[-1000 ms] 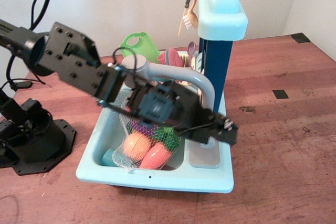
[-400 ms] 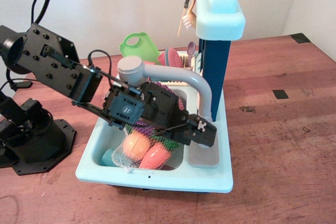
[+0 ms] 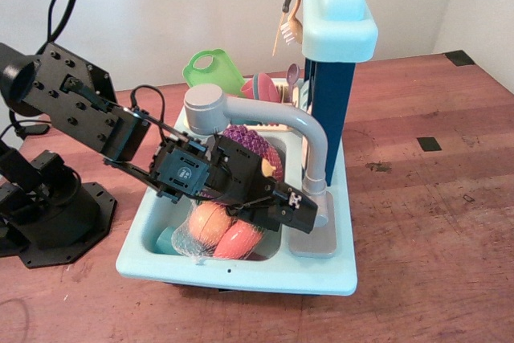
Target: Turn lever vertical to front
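The toy tap stands at the right side of a light-blue toy sink (image 3: 241, 275). Its thick curved grey spout (image 3: 273, 114) ends in a round cap at the left. My black gripper (image 3: 303, 213) reaches in from the left, low over the basin, with its tip against the foot of the tap (image 3: 315, 186). The jaws look closed together with nothing between them. The thin lever is not clearly visible; the gripper tip covers the spot next to the tap's foot.
A net bag of plastic fruit (image 3: 221, 230) fills the basin under my arm. A grey plate (image 3: 315, 240) lies right of the basin. A dark-blue column (image 3: 331, 98) with a light-blue shelf rises behind the tap. A green jug (image 3: 210, 70) and pink dishes (image 3: 261, 86) stand behind the sink.
My gripper has pulled back to the left and down, from past the right of the tap's foot to right beside it. The spout's cap end has swung slightly.
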Available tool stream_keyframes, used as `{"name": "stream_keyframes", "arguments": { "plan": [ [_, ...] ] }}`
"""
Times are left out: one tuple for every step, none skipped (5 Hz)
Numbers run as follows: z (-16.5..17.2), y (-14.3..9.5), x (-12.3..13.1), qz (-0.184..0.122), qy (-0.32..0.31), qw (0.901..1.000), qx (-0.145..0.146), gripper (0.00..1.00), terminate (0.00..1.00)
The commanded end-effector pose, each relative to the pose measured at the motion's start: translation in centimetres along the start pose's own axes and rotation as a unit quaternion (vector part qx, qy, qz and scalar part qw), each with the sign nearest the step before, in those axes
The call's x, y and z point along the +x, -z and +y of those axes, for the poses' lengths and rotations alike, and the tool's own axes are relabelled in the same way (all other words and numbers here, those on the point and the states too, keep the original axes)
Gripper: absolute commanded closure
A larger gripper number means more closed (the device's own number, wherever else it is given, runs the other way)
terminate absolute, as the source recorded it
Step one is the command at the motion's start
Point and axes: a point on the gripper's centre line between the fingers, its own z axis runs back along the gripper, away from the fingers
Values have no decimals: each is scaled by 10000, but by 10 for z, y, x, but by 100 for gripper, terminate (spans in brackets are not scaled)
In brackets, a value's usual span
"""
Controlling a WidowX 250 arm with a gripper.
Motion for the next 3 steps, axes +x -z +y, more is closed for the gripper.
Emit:
{"name": "stream_keyframes", "arguments": {
  "plan": [
    [10,-23,2,-54,-122,9998,149,0,0],
    [15,-50,-1,-161,-83,9994,293,0,0],
    [18,-67,-11,-336,-149,9987,357,0,0]
  ]
}}
